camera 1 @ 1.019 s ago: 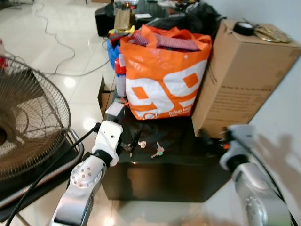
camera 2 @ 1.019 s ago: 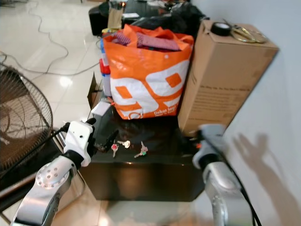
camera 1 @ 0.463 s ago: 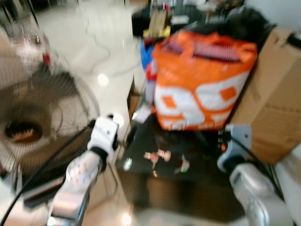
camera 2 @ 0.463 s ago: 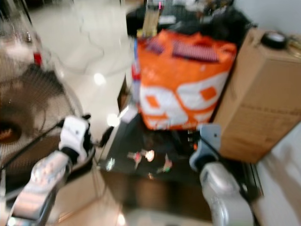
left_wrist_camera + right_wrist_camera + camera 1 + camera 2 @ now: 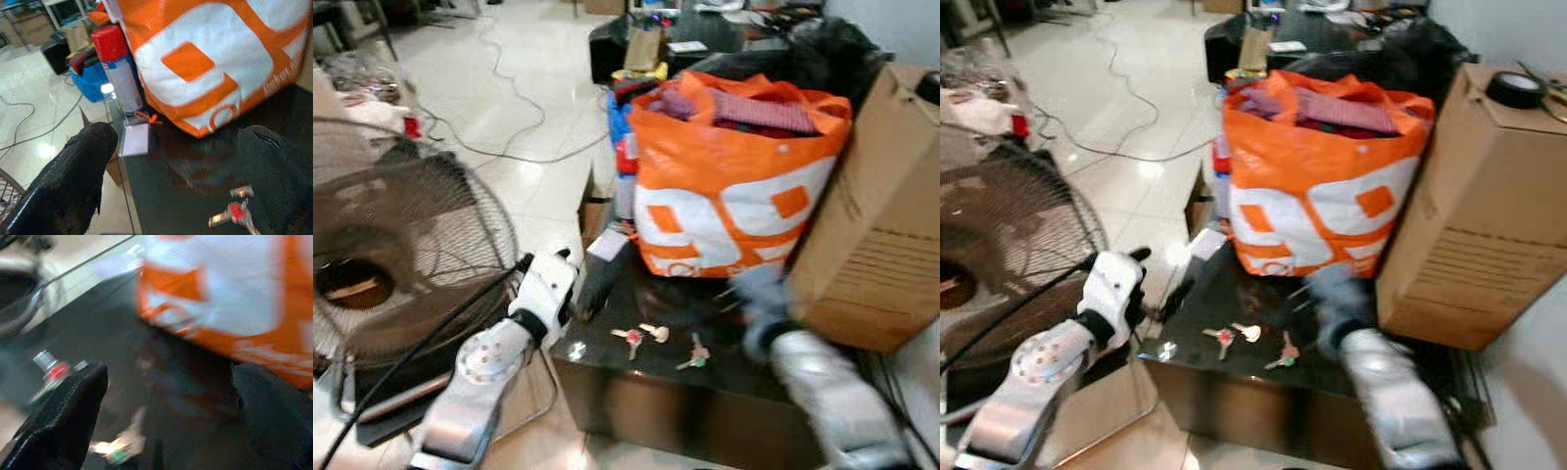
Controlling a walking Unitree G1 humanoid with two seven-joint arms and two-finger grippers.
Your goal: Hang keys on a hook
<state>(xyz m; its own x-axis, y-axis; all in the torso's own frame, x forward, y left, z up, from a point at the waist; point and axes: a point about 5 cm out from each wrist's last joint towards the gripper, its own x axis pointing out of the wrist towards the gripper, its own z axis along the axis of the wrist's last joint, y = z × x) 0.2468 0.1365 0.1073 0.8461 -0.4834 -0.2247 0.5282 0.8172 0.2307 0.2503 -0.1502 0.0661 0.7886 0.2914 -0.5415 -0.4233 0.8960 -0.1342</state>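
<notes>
A low black glossy table (image 5: 636, 377) stands on a pale tiled floor (image 5: 509, 108) in a cluttered room, wedged between a floor fan and stacked goods. The right gripper (image 5: 161, 406), its fingers spread wide and holding nothing, hovers low over the tabletop, with the green-tagged key (image 5: 1285, 354) lying between and ahead of its fingers in the wrist view; the arm itself is blurred in the head views. The left gripper (image 5: 171, 161), likewise open and empty, waits at the table's left edge, its white wrist beside the red-tagged keys (image 5: 632, 336), which lie flat near the table's front. Behind them sit a large orange-and-white bag (image 5: 729, 186) stuffed with cloth, a red-capped spray can (image 5: 117, 68) at the bag's left, and a brown cardboard box (image 5: 1484, 215) carrying a roll of black tape (image 5: 1514, 89). The floor fan (image 5: 391, 264) stands to the robot's left. The work appears to be at the reach-and-grasp stage, nothing yet lifted. The next move probably calls for lowering one gripper squarely over a key and pinching it off the slick surface; no hook can be made out.
</notes>
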